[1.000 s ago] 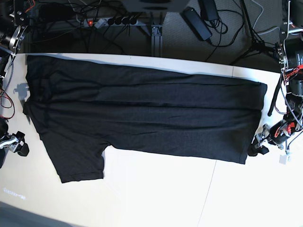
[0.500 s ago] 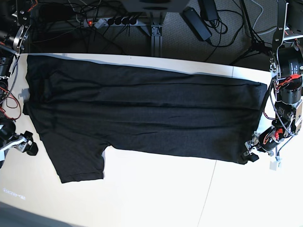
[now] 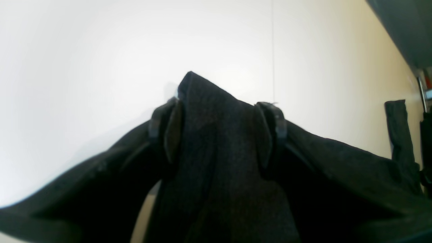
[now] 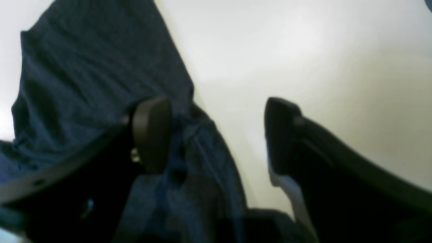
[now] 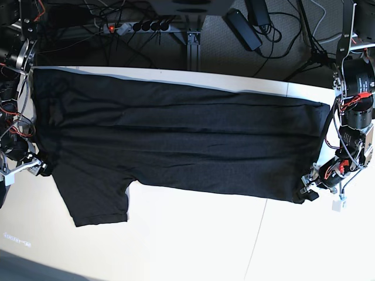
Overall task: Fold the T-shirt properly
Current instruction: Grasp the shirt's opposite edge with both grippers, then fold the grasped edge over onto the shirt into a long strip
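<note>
Two sets of fingers work at opposite ends of the T-shirt (image 5: 176, 140), which lies spread dark side up across the white table (image 5: 193, 246), one short sleeve (image 5: 96, 199) pointing toward the near edge. At the hem end, the left gripper (image 5: 307, 192) sits at the shirt's near corner; its wrist view shows the fingers (image 3: 173, 130) spread wide with a peaked fold of the dark knit rising between them, though I can't tell whether they press on the cloth. At the collar end, the right gripper (image 5: 42, 170) is at the shirt's edge, its fingers (image 4: 152, 133) standing wide apart: one over the fabric, the other over bare table, nothing held. No container is anywhere on the table. Cables and a power strip (image 5: 137, 26) lie on the floor behind.
</note>
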`<state>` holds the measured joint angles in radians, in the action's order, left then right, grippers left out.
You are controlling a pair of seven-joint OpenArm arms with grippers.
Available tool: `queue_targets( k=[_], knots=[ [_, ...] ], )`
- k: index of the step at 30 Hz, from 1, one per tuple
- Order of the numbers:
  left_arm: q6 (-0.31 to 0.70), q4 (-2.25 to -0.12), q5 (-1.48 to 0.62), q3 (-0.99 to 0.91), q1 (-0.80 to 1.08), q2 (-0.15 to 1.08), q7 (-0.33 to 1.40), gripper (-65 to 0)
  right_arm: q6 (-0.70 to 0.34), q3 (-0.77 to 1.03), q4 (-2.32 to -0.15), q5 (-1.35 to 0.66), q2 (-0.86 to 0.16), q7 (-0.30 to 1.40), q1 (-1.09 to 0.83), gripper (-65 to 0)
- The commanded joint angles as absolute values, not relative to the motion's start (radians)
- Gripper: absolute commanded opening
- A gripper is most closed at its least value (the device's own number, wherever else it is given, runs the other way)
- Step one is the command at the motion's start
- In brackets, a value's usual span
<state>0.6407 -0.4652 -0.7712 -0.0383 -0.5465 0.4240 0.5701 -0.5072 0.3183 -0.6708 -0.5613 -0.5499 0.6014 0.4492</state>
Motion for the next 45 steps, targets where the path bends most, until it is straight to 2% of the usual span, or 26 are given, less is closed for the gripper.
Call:
queue_targets(
  k=[1, 14, 24, 27, 29, 33, 35, 38, 40, 42, 45],
  knots=[
    [0.614, -0.462, -0.721, -0.032, -0.542, 0.429, 0.640, -28.1, -0.566, 0.322, -0.677, -0.569, -0.556, 0.598, 0.471, -22.0],
    [0.614, -0.462, -0.721, -0.032, -0.540, 0.429, 0.652, -28.1, -0.567, 0.303, -0.677, -0.477, -0.368, 0.599, 0.551, -22.0],
    [0.614, -0.462, -0.716, -0.032, -0.539, 0.429, 0.655, -28.1, -0.569, 0.147, -0.677, -0.471, -0.365, 0.606, 0.554, -22.3],
    [0.614, -0.462, -0.713, -0.032, -0.540, 0.429, 0.655, -29.1, -0.569, 0.128, -0.677, -0.470, -0.365, 0.606, 0.553, -28.6],
    [0.614, -0.462, -0.713, -0.032, -0.540, 0.429, 0.655, -33.3, -0.569, 0.128, -0.677, -0.471, -0.366, 0.606, 0.553, -33.9],
    [0.614, -0.462, -0.713, -0.032, -0.540, 0.426, 0.653, -37.9, -0.569, 0.128, -0.677, -0.470, -0.366, 0.606, 0.554, -36.2],
    [0.614, -0.462, -0.713, -0.032, -0.540, 0.426, 0.641, -45.3, -0.569, 0.128, -0.677, -0.470, -0.366, 0.606, 0.554, -44.8],
    [0.614, -0.462, -0.713, -0.032, -0.540, 0.427, 0.604, -57.9, -0.569, 0.129, -0.677, -0.471, -0.366, 0.603, 0.554, -64.7],
    [0.614, -0.462, -0.714, -0.032, -0.540, 0.427, 0.598, -65.0, -0.569, 0.129, -0.677, -0.471, -0.366, 0.600, 0.554, -65.0],
    [0.625, -0.462, -0.714, -0.032, -0.540, 0.427, 0.599, -65.0, -0.569, 0.129, -0.679, -0.471, -0.367, 0.599, 0.554, -65.0],
    [0.698, -0.463, -0.734, -0.032, -0.540, 0.430, 0.603, -65.0, -0.569, 0.129, -0.696, -0.471, -0.366, 0.599, 0.554, -65.0]
  ],
)
